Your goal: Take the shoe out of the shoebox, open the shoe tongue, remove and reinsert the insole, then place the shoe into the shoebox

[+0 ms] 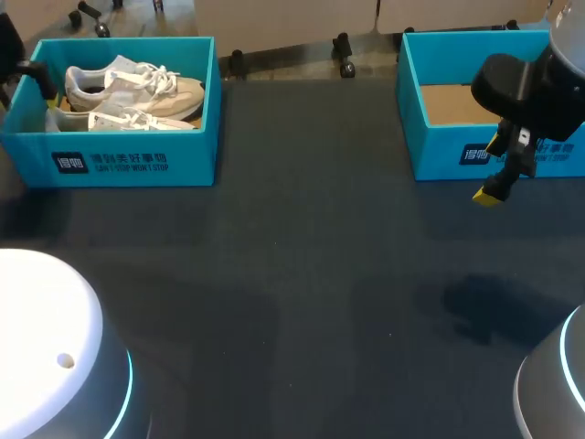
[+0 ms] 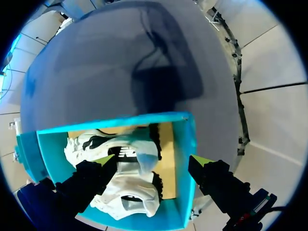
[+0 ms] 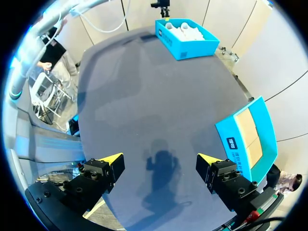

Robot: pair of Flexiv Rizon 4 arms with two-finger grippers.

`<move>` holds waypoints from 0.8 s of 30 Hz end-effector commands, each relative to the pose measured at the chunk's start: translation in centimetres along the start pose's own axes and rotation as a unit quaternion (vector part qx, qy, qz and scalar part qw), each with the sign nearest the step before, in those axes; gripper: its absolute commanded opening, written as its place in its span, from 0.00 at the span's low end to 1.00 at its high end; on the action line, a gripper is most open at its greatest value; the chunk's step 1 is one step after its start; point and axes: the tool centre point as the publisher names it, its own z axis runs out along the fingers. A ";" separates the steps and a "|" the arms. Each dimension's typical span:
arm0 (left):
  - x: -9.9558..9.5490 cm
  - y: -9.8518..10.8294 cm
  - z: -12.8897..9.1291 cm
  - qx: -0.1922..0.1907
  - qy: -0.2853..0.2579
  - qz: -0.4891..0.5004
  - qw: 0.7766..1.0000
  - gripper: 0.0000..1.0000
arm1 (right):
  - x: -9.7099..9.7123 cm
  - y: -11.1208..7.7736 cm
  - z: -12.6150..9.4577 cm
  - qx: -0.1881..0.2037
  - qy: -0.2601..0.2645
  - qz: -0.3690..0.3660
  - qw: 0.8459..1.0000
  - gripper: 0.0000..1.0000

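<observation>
Dark grey desk [image 1: 302,302] lies nearest. Far left on it sits a bright blue cardboard shoebox [image 1: 137,160] with two white lace-up shoes [image 1: 137,91] inside, not yet taken out. Left fingers [image 2: 107,162] hang over the shoes, wide apart, likely ready to fit round one. Right fingers [image 3: 111,161], apart too, hang near a second blue box [image 1: 439,151] far right, I think to keep clear.

Head camera: fixed, high at the rear, looking down on the surface [image 1: 302,274], with the full shoebox [image 1: 196,146] and the empty shoebox [image 1: 439,151] both in frame. Left wrist camera: close above the full shoebox, facing into it. Right wrist camera: higher, looking across the surface, sees both shoeboxes too.
</observation>
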 end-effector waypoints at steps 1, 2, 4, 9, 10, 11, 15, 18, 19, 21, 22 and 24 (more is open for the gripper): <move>-0.3 -0.2 0.8 -0.003 0.004 0.002 1.000 1.00 | -0.1 0.2 0.1 0.002 0.001 0.001 1.000 1.00; -0.4 -0.1 1.0 -0.003 0.004 0.002 1.000 1.00 | -0.1 0.2 0.1 0.002 0.001 0.001 1.000 1.00; -0.6 0.1 1.4 -0.001 0.004 0.001 1.000 1.00 | -0.1 0.2 0.1 0.002 0.001 0.001 1.000 1.00; -0.8 0.8 2.4 0.006 0.007 -0.005 1.000 0.93 | -0.1 0.2 0.1 0.002 0.001 0.001 1.000 1.00; -0.9 0.9 2.6 0.008 0.004 -0.005 1.000 0.94 | -0.1 0.2 0.1 0.002 0.001 0.001 1.000 1.00; -0.9 1.0 2.8 0.008 0.004 -0.006 1.000 0.94 | -0.1 0.2 0.1 0.002 0.001 0.001 1.000 1.00; -1.0 1.3 3.6 0.012 0.009 -0.009 1.000 0.85 | -0.1 0.2 0.1 0.002 0.001 0.001 1.000 1.00; -0.9 1.4 4.2 0.011 0.008 -0.011 1.000 0.81 | -0.1 0.2 0.1 0.002 0.001 0.001 1.000 1.00; -0.9 1.5 4.3 0.011 0.005 -0.011 1.000 0.81 | -0.1 0.2 0.1 0.002 0.001 0.001 1.000 1.00; -0.8 1.6 4.8 0.010 0.009 -0.013 1.000 0.72 | -0.1 0.2 0.1 0.002 0.001 0.001 1.000 1.00; -0.8 1.6 5.0 0.010 0.009 -0.010 1.000 0.73 | -0.1 0.2 0.1 0.002 0.001 0.001 1.000 1.00; -0.8 1.7 5.4 0.009 0.009 -0.010 1.000 0.72 | -0.1 0.2 0.1 0.002 0.001 0.001 1.000 1.00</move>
